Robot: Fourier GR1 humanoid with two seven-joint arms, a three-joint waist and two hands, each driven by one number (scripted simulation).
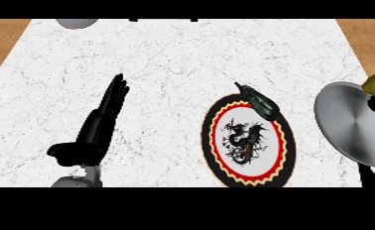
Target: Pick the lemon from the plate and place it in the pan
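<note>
A round plate (219, 149) with a black rim, red and yellow scalloped ring and a dragon drawing lies right of centre. No lemon shows on it. A dark green, long, stemmed object (258, 100) lies across the plate's upper right rim. The grey metal pan (348, 122) is cut off by the right edge. Just above it, at the edge, a small olive-yellow shape (370, 85) shows; I cannot tell whether it is the lemon. My left hand (102, 117) rests at the left, fingers straight and pointing away, holding nothing. My right hand is out of sight but for a black fingertip at the right edge.
The white marbled counter (183, 60) has wood showing at both far corners. A grey rounded object (77, 23) sits at the far left edge. A thin dark bar (362, 174) runs down below the pan.
</note>
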